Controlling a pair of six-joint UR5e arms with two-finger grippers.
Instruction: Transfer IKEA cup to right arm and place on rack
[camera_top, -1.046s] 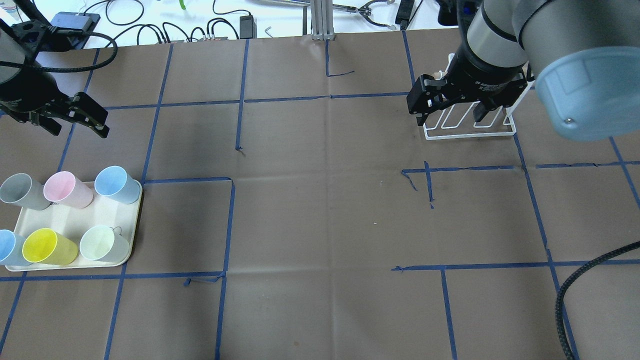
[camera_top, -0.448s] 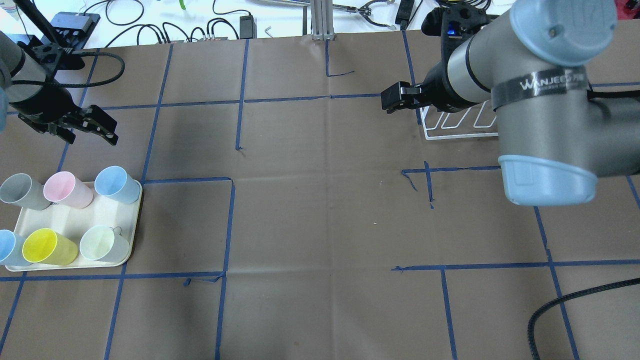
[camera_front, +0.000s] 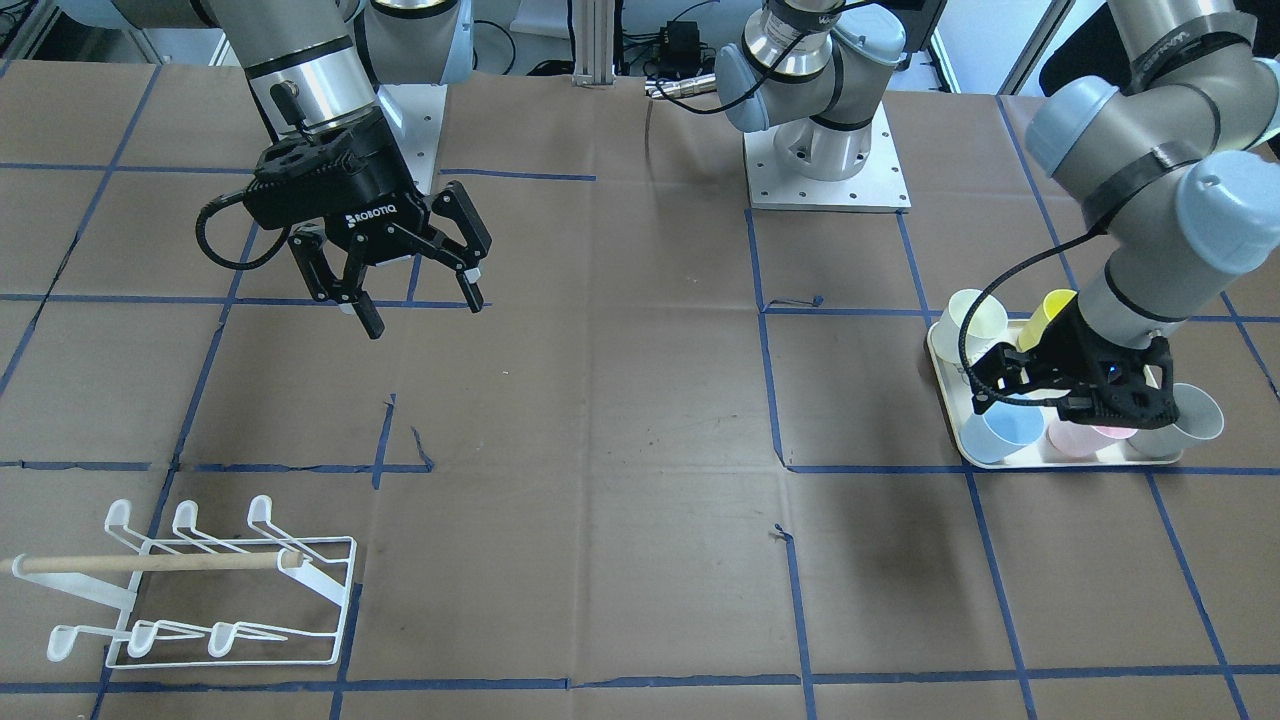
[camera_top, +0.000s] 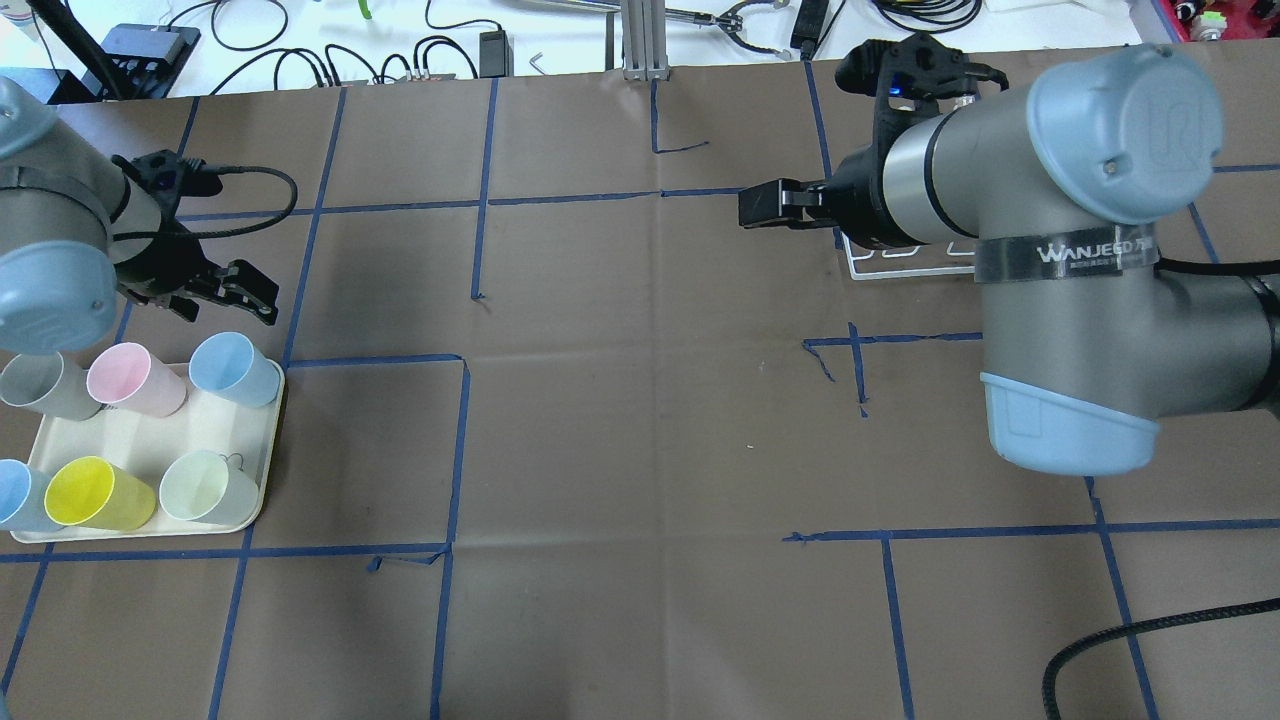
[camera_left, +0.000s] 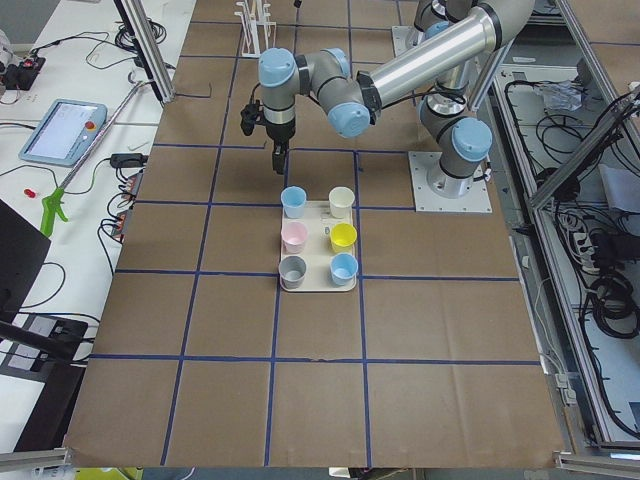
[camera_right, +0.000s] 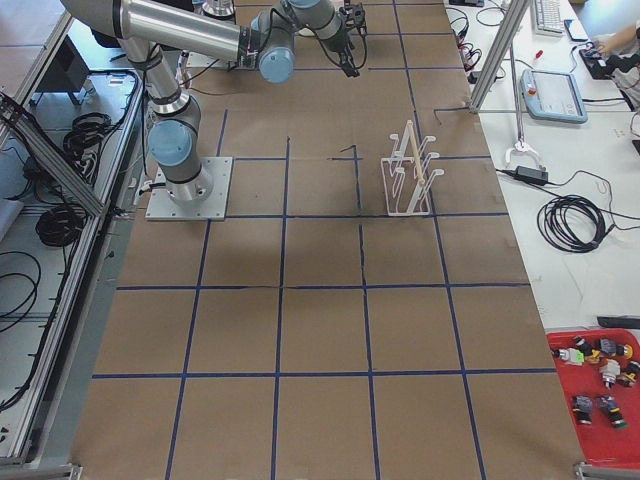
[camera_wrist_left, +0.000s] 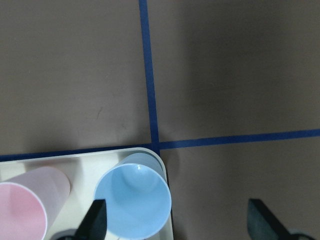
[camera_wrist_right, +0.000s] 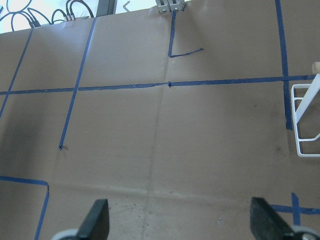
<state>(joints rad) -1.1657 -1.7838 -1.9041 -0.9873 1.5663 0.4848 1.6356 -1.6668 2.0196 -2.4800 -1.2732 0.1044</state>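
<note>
- The step in hand, as I judge it, is the pickup: the left gripper (camera_wrist_left: 175, 205) hangs above the far right corner of the tray (camera_top: 150, 438), with no cup taken yet.
- The blue cup (camera_wrist_left: 132, 201) stands upright in that corner, just beside the pink cup (camera_wrist_left: 27, 200). It sits nearer the gripper's left finger than its centre.
- A good descent first shifts the gripper left and a little nearer. One finger can then drop inside the rim and the other outside, clear of the pink cup.
- Pinching only the upper wall would leave the body free for the right gripper (camera_front: 427, 316) to take at the hand-over.
- A light squeeze seems wise, as thin plastic may flex and slip.
- The left arm (camera_top: 60, 250) comes in from the left edge, its wrist turned so the gripper points down at the bench (camera_top: 640, 430). Its fingers are spread wide and hold nothing.
- The right arm (camera_top: 1080, 260) is folded with its elbow high, its gripper raised over the right half of the bench. Its fingers are likewise wide apart and hold nothing.
- The rack (camera_front: 200, 590) stands at the far right, well apart from the left gripper, with no cup on its prongs.
</note>
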